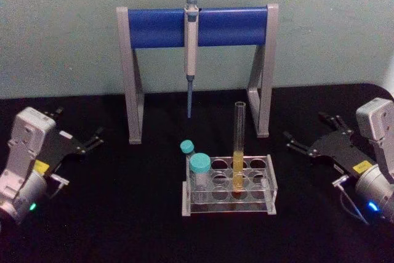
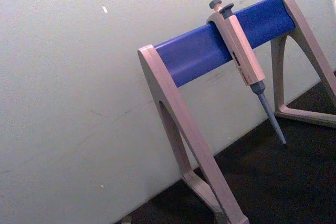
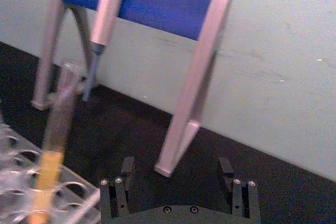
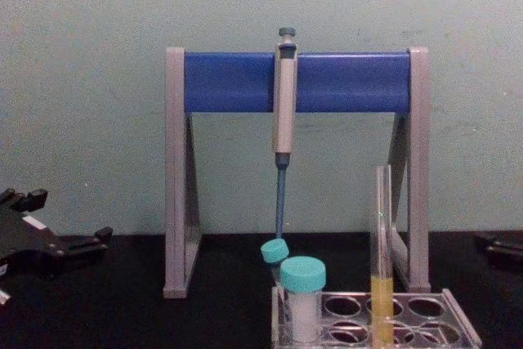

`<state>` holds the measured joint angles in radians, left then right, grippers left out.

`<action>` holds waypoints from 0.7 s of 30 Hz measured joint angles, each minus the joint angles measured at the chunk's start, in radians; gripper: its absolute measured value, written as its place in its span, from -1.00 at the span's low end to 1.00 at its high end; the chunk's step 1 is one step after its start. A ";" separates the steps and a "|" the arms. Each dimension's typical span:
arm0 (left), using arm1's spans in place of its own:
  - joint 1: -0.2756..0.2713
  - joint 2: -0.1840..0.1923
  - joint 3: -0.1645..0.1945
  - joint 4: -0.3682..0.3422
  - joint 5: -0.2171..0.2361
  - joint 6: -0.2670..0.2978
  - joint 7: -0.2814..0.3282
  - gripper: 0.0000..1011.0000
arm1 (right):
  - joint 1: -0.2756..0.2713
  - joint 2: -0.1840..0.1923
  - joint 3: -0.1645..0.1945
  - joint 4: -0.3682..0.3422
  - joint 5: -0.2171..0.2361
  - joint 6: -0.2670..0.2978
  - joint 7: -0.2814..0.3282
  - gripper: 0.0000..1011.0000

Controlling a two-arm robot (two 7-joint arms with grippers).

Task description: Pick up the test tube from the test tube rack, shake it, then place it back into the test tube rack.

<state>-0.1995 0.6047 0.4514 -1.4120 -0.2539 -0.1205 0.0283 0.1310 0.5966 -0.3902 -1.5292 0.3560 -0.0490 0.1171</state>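
Showing matte black plates on left gripper (image 1: 77,127) and right gripper (image 1: 308,130), pale grey wrist housings (image 1: 28,137), yellow stickers (image 1: 40,167). Glowing green lamp (image 1: 32,206) at left, blue at right. Trailing thin grey cables (image 1: 58,180).

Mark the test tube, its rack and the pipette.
test tube (image 1: 239,127), head view, clear glass above liquid.
test tube rack (image 1: 268,189), head view, right edge.
pipette (image 4: 284,104), chest view, grey body.

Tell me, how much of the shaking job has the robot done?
It looks barely begun. Done: nothing visible. The test tube stands upright in the test tube rack. In hand: nothing; the left gripper and right gripper sit open either side, apart from the rack. Still to do: grab, shake, put back.
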 joint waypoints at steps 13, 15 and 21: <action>0.000 0.000 0.000 0.000 0.000 0.000 0.000 1.00 | -0.035 0.005 0.031 -0.081 0.118 0.067 0.167 0.98; 0.000 0.000 0.000 0.000 0.000 0.000 0.000 1.00 | -0.035 0.002 0.033 -0.087 0.133 0.077 0.196 0.98; 0.000 0.000 0.000 0.000 0.000 0.000 0.000 1.00 | -0.022 -0.011 0.034 -0.087 0.162 0.105 0.256 0.98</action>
<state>-0.1995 0.6047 0.4514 -1.4120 -0.2539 -0.1205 0.0283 0.1092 0.5856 -0.3561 -1.6159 0.5178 0.0564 0.3733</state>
